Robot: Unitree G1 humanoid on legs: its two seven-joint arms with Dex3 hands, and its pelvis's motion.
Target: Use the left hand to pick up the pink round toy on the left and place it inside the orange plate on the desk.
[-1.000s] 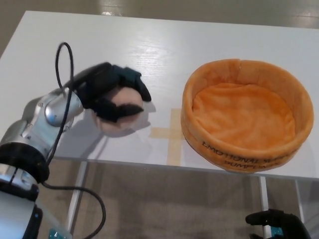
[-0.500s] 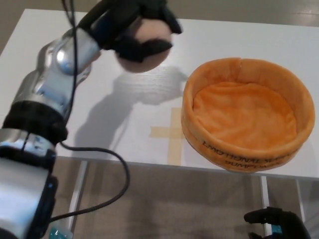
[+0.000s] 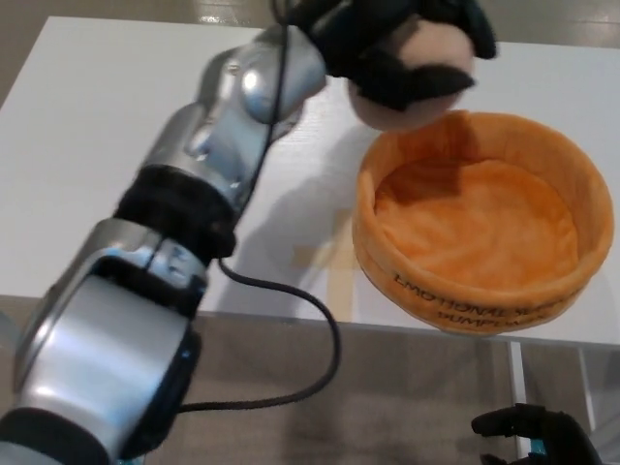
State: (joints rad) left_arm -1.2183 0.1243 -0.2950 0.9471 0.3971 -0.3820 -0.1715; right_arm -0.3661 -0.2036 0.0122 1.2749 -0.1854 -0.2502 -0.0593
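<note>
The robot's left hand [image 3: 392, 44] grips the pink round toy [image 3: 412, 82], fingers wrapped around it, above the far-left rim of the orange plate [image 3: 481, 218] on the white desk [image 3: 87, 145] (right hand [image 3: 533, 436] low, grip unclear).

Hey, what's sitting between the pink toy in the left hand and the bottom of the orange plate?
Nothing. In the head view the pink toy, held by the left hand, hangs by the orange plate's far-left rim; its inside is bare.
</note>
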